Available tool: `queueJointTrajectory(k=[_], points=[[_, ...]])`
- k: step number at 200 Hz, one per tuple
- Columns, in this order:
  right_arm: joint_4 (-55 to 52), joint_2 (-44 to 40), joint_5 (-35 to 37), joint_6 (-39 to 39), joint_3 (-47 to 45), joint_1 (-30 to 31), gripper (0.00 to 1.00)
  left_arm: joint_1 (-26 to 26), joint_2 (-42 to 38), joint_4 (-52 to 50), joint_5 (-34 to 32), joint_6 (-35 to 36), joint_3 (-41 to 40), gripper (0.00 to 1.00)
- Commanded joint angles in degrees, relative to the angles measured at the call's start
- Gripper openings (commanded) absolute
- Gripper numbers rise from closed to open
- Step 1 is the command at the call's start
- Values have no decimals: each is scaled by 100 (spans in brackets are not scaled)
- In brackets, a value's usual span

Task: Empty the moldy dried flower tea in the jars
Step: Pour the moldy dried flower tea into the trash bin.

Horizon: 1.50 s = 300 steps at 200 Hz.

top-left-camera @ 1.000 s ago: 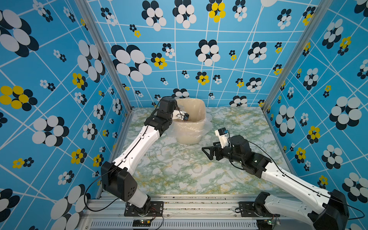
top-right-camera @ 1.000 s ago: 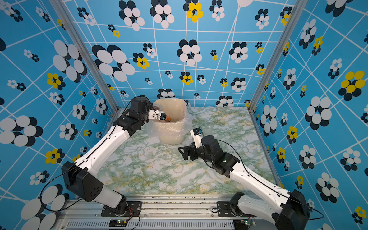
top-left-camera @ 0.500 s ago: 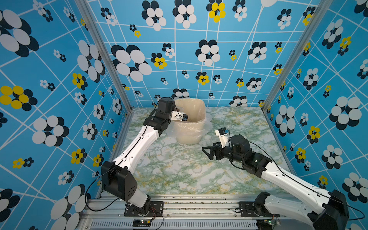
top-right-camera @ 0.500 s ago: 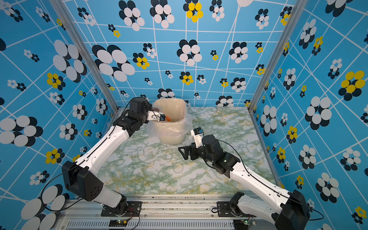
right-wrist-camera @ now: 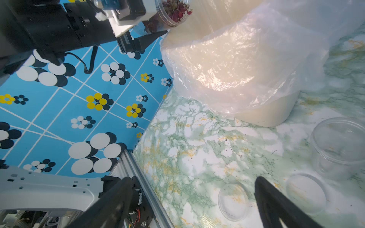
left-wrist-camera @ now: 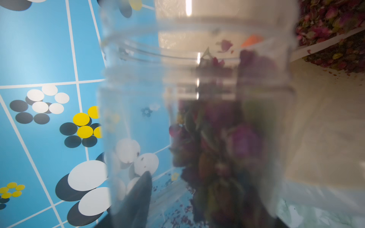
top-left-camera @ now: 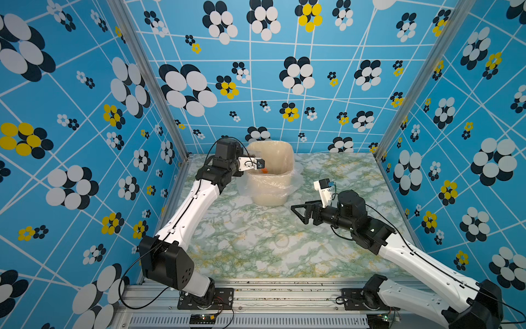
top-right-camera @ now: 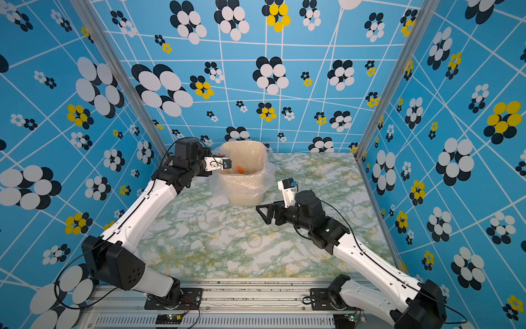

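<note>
At the bin (top-left-camera: 269, 196) rim, on the side toward the left arm's base, the left gripper (top-left-camera: 254, 159) is clamped on a jar (right-wrist-camera: 171, 13) tipped mouth-first over the opening. Tea (left-wrist-camera: 221, 148) lies heaped along the jar's low side up to the neck, so the pour looks under way but not finished. More tea is already piled inside the bin, near an orange piece (top-right-camera: 240, 170). The right gripper (top-left-camera: 299, 214) hangs over the table (top-left-camera: 242, 236) a little out from the bin's front, jaws wide apart and holding nothing. An empty jar (right-wrist-camera: 339, 146) stands near the bin's foot, with two lids (right-wrist-camera: 233, 199) lying flat further out from it. Step in hand: emptying this jar. The next move likely calls for a steeper tilt or a shake, mouth kept inside the rim, so that clinging buds drop into the bin and not onto the table; whether a third jar waits I cannot tell
</note>
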Motion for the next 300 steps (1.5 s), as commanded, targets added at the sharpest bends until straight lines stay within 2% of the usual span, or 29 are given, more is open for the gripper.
queueJointTrajectory(k=[1, 36, 86, 132, 164, 212, 255, 300], points=[[133, 88, -421, 279, 365, -83, 99, 144, -230, -120, 667, -662, -37, 0], [-34, 329, -606, 340, 683, -174, 99, 282, -223, -168, 1159, -1158, -51, 0], [283, 698, -1046, 710, 1208, -464, 99, 341, -186, -205, 1674, -1923, -32, 0], [849, 1445, -1794, 1628, 1885, -760, 84, 414, -374, 123, 2329, -2528, -301, 0], [1089, 2131, -2250, 2217, 2546, -765, 76, 488, -458, 356, 2764, -2763, -472, 0], [1153, 3023, -2437, 2831, 3500, -765, 61, 520, -501, 643, 3006, -2753, -686, 0], [1023, 3522, -2440, 2997, 4059, -765, 50, 516, -528, 837, 3058, -2551, -831, 0], [723, 3895, -2482, 2992, 4608, -765, 46, 506, -562, 880, 2978, -2286, -881, 0]])
